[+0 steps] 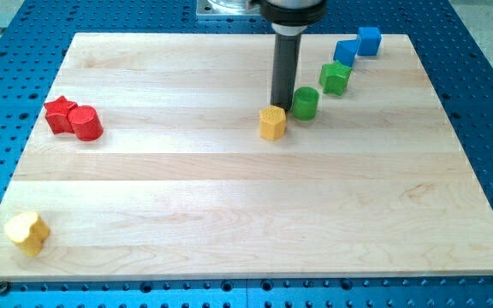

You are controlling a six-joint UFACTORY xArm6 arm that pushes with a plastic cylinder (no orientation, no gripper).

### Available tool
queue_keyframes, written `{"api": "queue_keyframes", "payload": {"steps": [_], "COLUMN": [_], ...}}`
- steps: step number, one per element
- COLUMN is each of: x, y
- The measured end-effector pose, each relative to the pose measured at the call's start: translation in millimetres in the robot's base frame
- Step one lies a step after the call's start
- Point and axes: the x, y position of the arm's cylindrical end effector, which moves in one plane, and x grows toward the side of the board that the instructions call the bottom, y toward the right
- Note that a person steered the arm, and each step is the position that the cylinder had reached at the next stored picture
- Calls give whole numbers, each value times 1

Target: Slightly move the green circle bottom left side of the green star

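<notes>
The green circle [305, 103] stands on the wooden board [246, 197] right of centre near the view's top. The green star [335, 78] sits just up and to the right of it, a small gap apart. My tip [282, 105] is at the end of the dark rod, right against the green circle's left side and just behind the yellow hexagon [272, 123].
Two blue blocks [346, 52] [368, 40] lie up and right of the green star. A red star [59, 114] and a red cylinder [86, 123] touch at the view's left. A yellow heart-like block [27, 232] sits at the bottom left corner.
</notes>
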Motion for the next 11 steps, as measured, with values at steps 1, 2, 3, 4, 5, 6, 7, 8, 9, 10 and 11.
{"api": "queue_keyframes", "payload": {"steps": [1, 2, 3, 4, 5, 6, 7, 8, 9, 10, 11], "x": [-26, 25, 113, 163, 116, 65, 42, 49, 46, 33, 42], "y": [-15, -95, -124, -18, 103, 100, 62, 31, 27, 30, 90]}}
